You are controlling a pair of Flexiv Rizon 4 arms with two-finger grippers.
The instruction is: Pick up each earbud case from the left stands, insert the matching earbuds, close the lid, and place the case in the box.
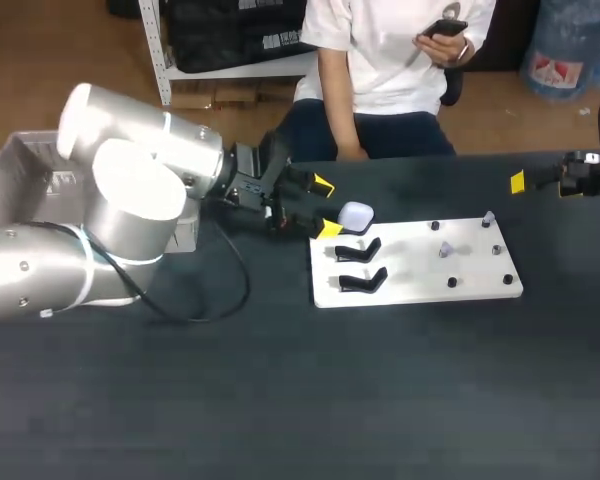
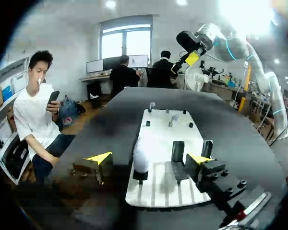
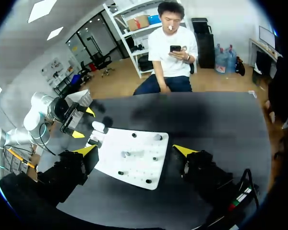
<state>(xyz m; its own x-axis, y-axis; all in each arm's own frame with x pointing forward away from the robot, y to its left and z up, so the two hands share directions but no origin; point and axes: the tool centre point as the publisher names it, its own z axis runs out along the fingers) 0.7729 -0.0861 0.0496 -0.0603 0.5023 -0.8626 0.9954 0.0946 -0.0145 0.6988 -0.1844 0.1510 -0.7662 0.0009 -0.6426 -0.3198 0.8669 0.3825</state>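
Right now my left gripper (image 1: 326, 207) is spread wide and holds nothing. The case (image 1: 356, 215) sits between its yellow tips, with a gap on each side in the left wrist view, so neither finger touches it. The case is a small, smooth, rounded pebble shape, white with a faint lilac tint from above. It perches upright on a dark stand at the board's (image 1: 420, 290) back left corner. I cannot make out a lid seam from any view.

Just beside the case, toward me, two empty black stands (image 1: 360, 250) sit side by side on the same white board. Small dark pegs (image 1: 452, 283) dot the board's other half, and a few carry something pale that is too small to tell.

My right gripper (image 3: 134, 150) hangs well apart from all this, above the table's far right side. Its fingers are open and empty, with the board ahead of them.

A grey box (image 1: 10, 165) sits off the table's left edge, behind my left arm.
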